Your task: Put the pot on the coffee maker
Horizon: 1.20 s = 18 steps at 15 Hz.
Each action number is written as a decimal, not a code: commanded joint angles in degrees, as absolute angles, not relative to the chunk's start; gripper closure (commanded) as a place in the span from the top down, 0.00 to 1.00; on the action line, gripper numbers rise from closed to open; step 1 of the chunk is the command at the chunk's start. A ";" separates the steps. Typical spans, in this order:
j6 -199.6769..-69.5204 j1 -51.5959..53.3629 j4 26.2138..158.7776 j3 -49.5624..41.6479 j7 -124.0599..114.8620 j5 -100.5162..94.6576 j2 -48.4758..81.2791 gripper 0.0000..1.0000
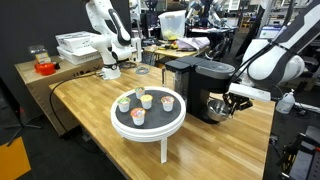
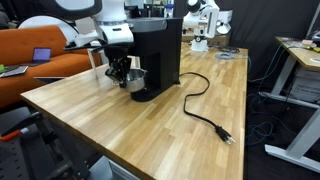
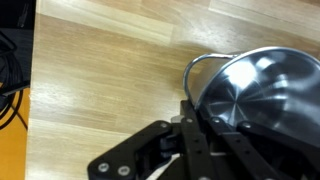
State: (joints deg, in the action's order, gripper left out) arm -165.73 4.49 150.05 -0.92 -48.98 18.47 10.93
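Note:
The shiny silver pot (image 3: 262, 92) fills the right of the wrist view, its reflective inside facing the camera. My gripper (image 3: 205, 122) is shut on its near rim. In both exterior views the pot (image 1: 217, 107) (image 2: 133, 80) hangs in my gripper (image 1: 231, 100) (image 2: 121, 72) right beside the black coffee maker (image 1: 197, 82) (image 2: 158, 45), low under its overhanging head and at the round base plate (image 2: 146, 95). I cannot tell whether the pot touches the plate.
A white round tray table (image 1: 148, 122) with several small coloured cups stands next to the coffee maker. The machine's black power cord (image 2: 203, 108) trails across the wooden table (image 2: 130, 135). Another robot arm (image 1: 108, 40) stands at the back.

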 commanded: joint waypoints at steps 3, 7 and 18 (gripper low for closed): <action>-163.80 2.54 147.52 -0.97 -45.55 19.09 13.80 0.02; -163.44 2.04 146.46 -0.80 -44.86 19.56 15.16 0.02; -162.92 0.62 144.37 1.04 -46.91 31.20 16.79 0.02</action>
